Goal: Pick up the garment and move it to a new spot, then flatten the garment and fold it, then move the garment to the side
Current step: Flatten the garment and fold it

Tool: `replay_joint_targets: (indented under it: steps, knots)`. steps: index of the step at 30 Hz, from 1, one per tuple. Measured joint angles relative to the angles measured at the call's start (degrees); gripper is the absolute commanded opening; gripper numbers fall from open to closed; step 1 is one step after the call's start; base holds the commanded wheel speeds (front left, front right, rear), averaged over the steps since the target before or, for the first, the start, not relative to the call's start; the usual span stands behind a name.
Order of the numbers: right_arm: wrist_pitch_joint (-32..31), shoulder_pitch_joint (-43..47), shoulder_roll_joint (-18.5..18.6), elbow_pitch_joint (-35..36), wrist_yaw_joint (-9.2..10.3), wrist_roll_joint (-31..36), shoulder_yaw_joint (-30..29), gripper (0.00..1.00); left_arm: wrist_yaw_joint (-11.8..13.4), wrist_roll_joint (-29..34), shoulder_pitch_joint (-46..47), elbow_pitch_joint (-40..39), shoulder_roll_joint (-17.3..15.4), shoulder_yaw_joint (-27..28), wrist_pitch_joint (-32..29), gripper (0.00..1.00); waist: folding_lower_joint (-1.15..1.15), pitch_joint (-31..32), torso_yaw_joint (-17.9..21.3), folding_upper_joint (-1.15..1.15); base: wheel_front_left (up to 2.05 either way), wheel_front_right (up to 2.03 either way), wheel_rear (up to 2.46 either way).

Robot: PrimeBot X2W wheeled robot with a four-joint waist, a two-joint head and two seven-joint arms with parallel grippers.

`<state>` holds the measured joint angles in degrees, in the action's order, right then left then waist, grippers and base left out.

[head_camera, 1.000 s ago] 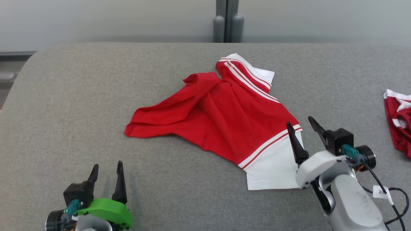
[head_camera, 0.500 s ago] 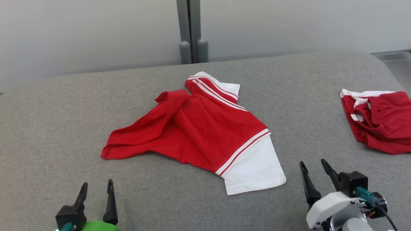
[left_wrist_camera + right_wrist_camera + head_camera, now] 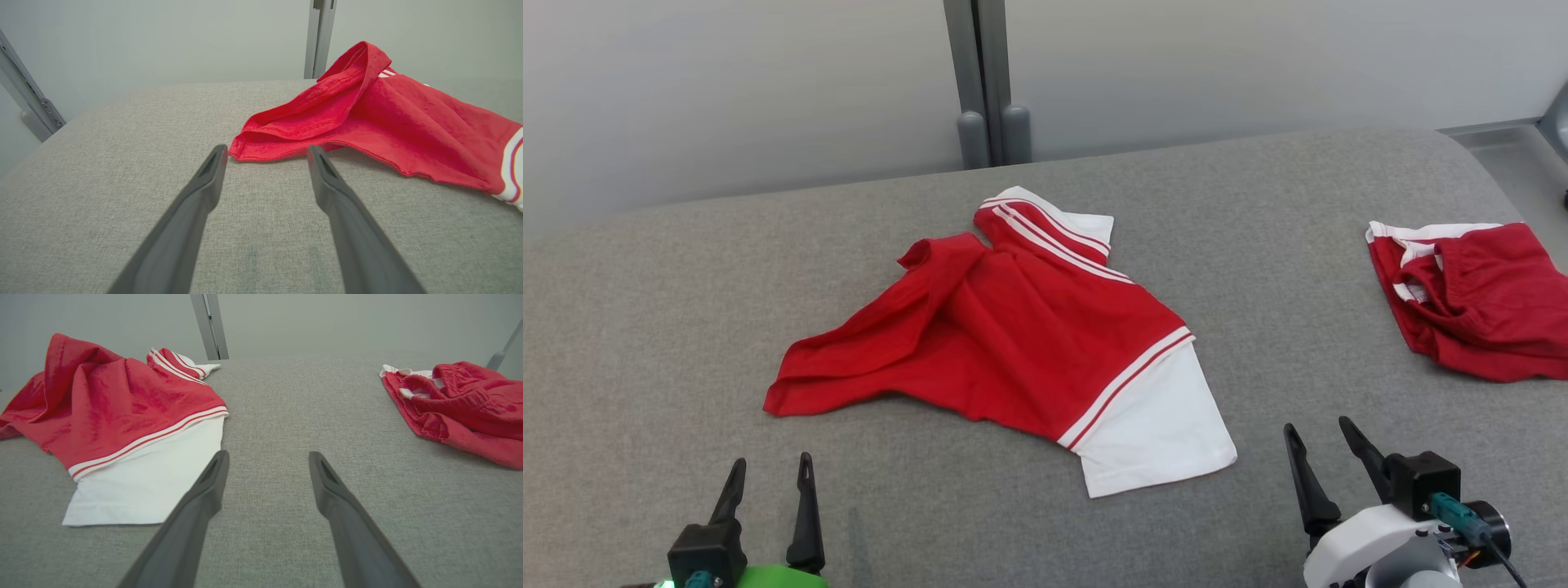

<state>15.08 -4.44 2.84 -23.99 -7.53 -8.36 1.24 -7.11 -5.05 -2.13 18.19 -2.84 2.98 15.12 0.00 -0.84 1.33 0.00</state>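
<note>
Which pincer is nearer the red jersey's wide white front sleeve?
Right. The right pincer, open, sits just right of the wide white front sleeve of the red jersey T-shirt, not touching. The left pincer, open, is far off to the sleeve's left.

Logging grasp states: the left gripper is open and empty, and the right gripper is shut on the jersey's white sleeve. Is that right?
No. The right gripper is open too, its fingers apart and clear of the white sleeve of the jersey, as the right wrist view shows. The left gripper is open and empty.
</note>
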Motion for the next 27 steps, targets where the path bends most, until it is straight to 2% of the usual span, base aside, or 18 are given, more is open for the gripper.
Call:
replay_joint_targets:
  steps: [7,11,19,27]
  knots:
    - [0.0,-0.05,-0.03,0.86,0.0,0.7,1.49,1.0,0.0,0.71,0.57,0.97,0.0,0.05,0.0,1.0,0.0,-0.64,-0.49,0.0,0.0,0.0,0.0]
    - [0.0,-1.8,-0.02,1.85,0.0,0.88,2.77,1.0,-0.15,0.53,4.39,3.22,-0.26,0.6,0.0,1.0,0.0,-2.41,-0.77,0.0,0.0,0.0,0.0]
    - [0.0,-6.89,0.0,4.04,0.0,0.89,6.08,1.0,-0.27,-1.54,14.27,11.79,-3.16,1.85,0.0,1.0,0.0,-8.15,-1.01,0.0,0.0,0.0,0.0]
    - [0.0,-9.86,-0.03,5.15,0.0,0.35,8.66,1.0,-0.29,-4.82,21.3,18.52,-6.01,-0.7,0.0,1.0,0.0,-13.93,-0.55,0.0,0.0,0.0,0.0]
